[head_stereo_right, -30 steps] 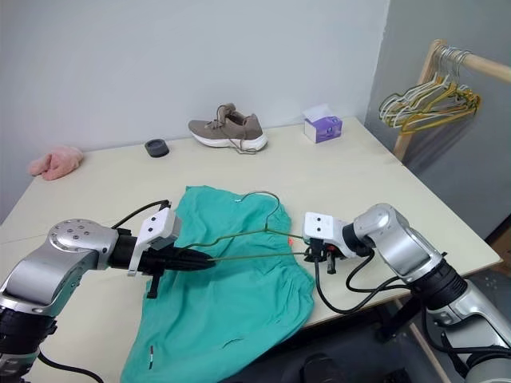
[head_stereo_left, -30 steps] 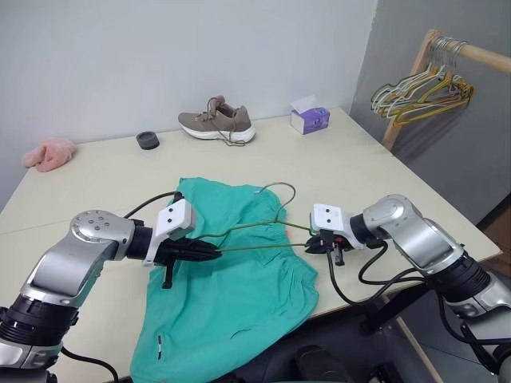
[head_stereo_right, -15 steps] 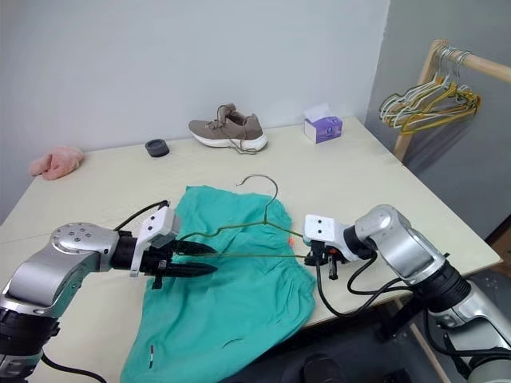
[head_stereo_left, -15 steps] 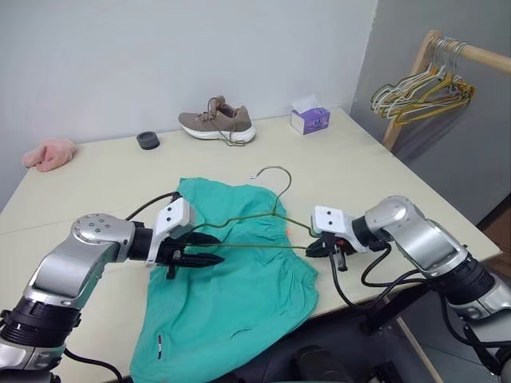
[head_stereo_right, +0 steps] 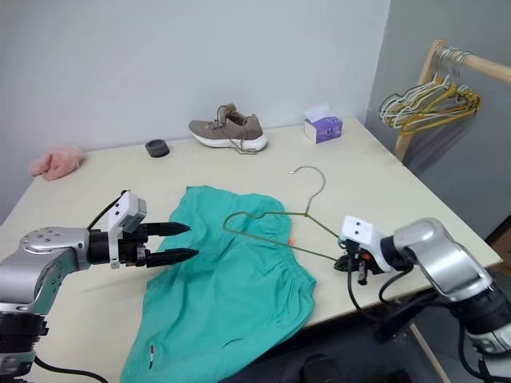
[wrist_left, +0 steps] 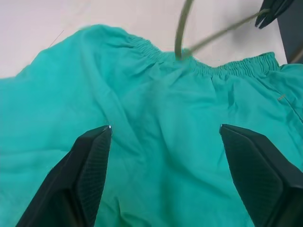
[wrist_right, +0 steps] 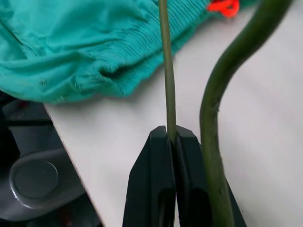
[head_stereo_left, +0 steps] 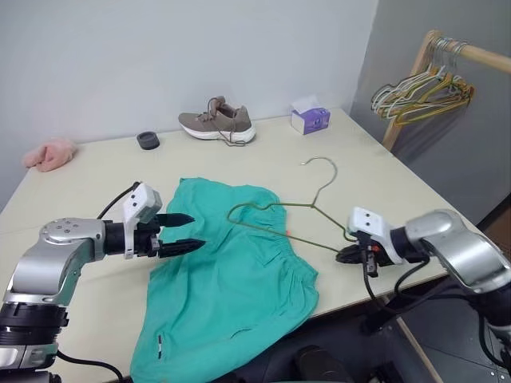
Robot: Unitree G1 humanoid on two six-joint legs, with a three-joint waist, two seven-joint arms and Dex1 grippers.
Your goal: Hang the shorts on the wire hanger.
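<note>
While shorts (head_stereo_left: 231, 271) lie flat, right gripper (head_stereo_left: 345, 255) jaws pinch wire hanger (head_stereo_left: 283, 219), left gripper (head_stereo_left: 188, 231) jaws wide

No readable text or markings

No lettering, brand name, number or sign can be made out on anything here. The purple tissue box (head_stereo_left: 310, 120) at the far side of the table (head_stereo_left: 359, 167) has a printed face, but nothing on it can be read; the small orange tag (wrist_right: 222, 6) at the waistband of the shorts (head_stereo_left: 231, 279) is a bare scrap of colour with no legible print.
</note>
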